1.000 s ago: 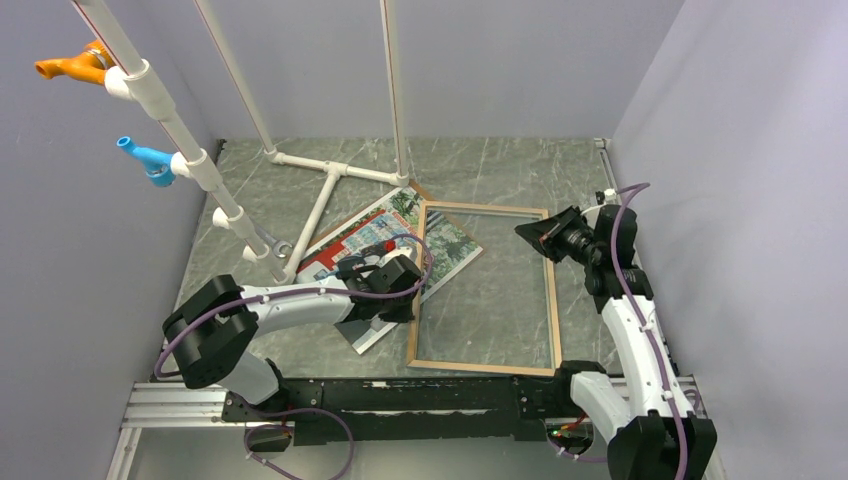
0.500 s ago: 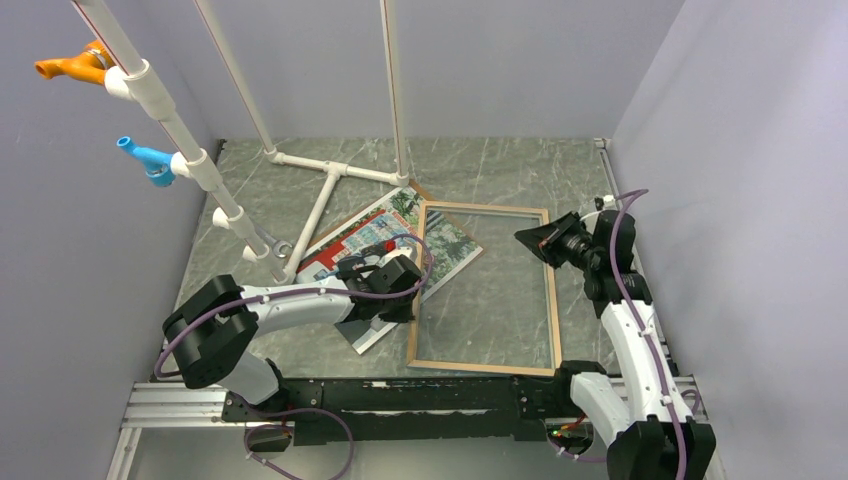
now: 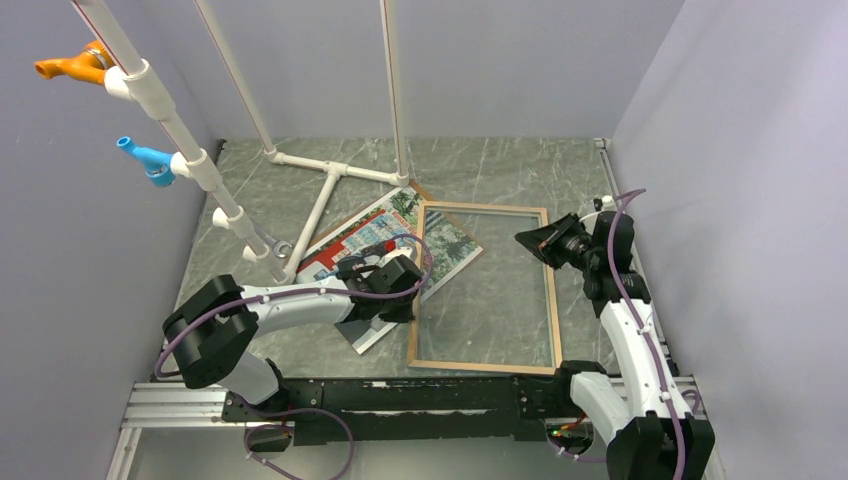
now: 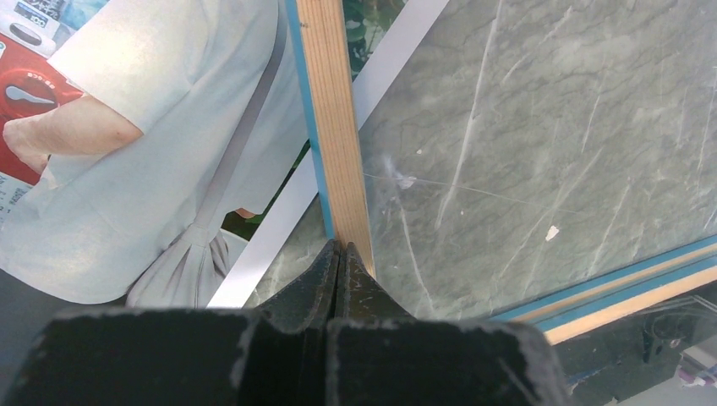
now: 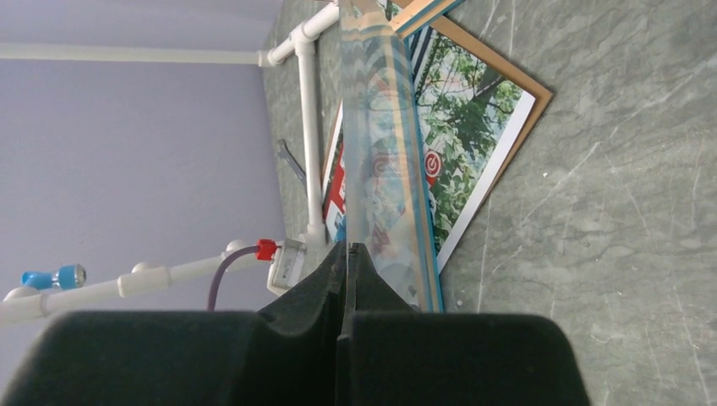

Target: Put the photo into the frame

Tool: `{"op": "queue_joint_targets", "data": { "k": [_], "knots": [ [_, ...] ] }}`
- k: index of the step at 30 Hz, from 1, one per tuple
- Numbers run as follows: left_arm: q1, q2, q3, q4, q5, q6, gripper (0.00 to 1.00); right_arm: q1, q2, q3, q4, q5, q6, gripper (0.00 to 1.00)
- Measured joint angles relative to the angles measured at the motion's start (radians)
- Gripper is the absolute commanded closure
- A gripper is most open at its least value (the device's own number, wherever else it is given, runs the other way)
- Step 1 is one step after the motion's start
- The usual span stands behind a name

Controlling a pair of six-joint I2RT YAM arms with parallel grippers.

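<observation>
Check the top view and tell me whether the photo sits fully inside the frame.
No, most of the photo lies outside the left rail of the frame, with only one corner reaching inside it.

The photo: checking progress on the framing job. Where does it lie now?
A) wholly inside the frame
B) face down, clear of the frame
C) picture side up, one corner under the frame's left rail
C: the photo lies printed side up, and the wood rail of the frame crosses over its right corner.
</observation>
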Motion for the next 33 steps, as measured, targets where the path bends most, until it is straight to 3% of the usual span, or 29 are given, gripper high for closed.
{"op": "queue_joint_targets", "data": {
  "k": [33],
  "knots": [
    [0.0,0.008,0.011,-0.013,0.0,0.0,1.0,0.001,0.025,0.061,-0.037,-0.087,-0.1,1.0]
  ]
}}
